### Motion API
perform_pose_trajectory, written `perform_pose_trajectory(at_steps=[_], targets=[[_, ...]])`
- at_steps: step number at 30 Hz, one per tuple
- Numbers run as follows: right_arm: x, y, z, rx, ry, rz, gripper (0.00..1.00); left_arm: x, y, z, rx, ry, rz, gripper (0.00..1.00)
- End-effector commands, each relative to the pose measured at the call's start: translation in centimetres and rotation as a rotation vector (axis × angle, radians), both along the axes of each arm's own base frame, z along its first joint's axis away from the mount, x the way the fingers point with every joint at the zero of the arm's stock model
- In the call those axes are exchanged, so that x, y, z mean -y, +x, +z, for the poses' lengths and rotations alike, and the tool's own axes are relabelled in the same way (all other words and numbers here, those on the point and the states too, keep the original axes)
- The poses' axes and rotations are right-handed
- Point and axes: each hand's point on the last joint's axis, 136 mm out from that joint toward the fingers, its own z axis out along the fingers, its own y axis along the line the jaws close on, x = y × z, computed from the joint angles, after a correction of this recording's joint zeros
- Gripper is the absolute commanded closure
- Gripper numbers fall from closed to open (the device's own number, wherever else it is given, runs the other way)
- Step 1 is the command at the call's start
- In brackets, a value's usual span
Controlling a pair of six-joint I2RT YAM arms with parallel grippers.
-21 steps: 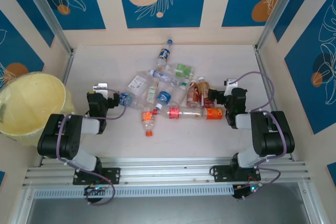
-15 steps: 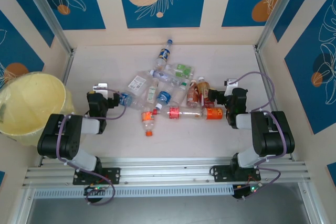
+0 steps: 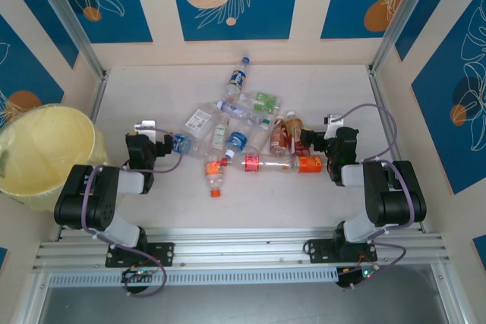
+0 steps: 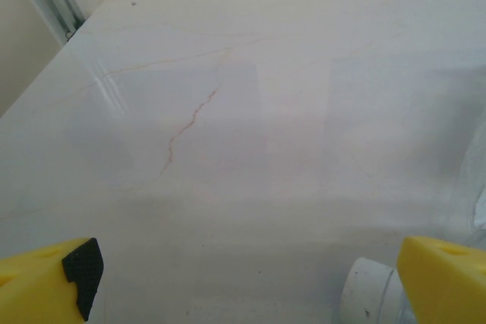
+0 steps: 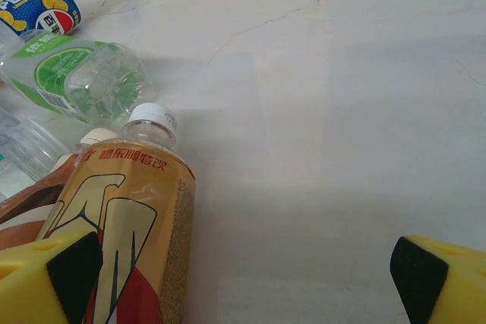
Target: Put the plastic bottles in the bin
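Several small clear plastic bottles (image 3: 243, 130) lie piled at the middle of the white table. The pale-yellow bin (image 3: 42, 153) stands off the table's left side. My left gripper (image 3: 144, 138) (image 4: 247, 263) is open and low over bare table. A white bottle cap (image 4: 368, 294) lies just inside its right finger, belonging to the blue-labelled bottle (image 3: 182, 143). At the pile's right edge my right gripper (image 3: 336, 136) (image 5: 239, 263) is open. A tan and red bottle (image 5: 129, 210) lies against its left finger. Beyond it lie a green-labelled bottle (image 5: 76, 73) and a Pepsi bottle (image 5: 45, 5).
Metal posts (image 3: 72, 20) rise at the back corners, with walls close behind and beside the table. A rail (image 3: 243, 248) runs along the near edge by the arm bases. Bare table stretches in front of each gripper, up to the back wall.
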Motion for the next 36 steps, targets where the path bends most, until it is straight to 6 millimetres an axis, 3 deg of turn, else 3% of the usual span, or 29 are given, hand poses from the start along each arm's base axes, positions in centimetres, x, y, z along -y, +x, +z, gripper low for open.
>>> perform_pose_trajectory(at_steps=[1,7,16,22,25,30,36], targets=[[0.0,0.5,0.7,0.022,-0.006,0.016,0.0,-0.1,0.0,0.2,0.009,-0.007,0.013,0.0],[0.0,0.3,0.8,0.021,0.008,0.025,0.0,0.2,0.1,0.3,0.008,-0.006,-0.001,0.0],[0.9,-0.8,4.3,0.067,0.028,-0.011,0.0,1.0,0.7,2.3,-0.062,0.008,-0.044,0.0],[4.3,-1.8,8.6,0.023,0.137,-0.264,0.0,-0.2,0.1,4.6,-0.055,0.0,0.047,0.0],[5.3,-3.2,9.3,-0.074,0.273,-0.368,0.01,-0.3,-0.5,5.9,-0.036,-0.077,0.083,0.0],[6.1,-6.7,7.7,-0.274,0.47,-0.57,0.02,0.4,-1.7,6.3,-0.093,-0.232,0.108,0.0],[4.6,-10.9,3.7,-0.501,0.729,-0.771,0.01,4.0,-2.3,5.6,-0.176,-0.475,0.009,0.0]])
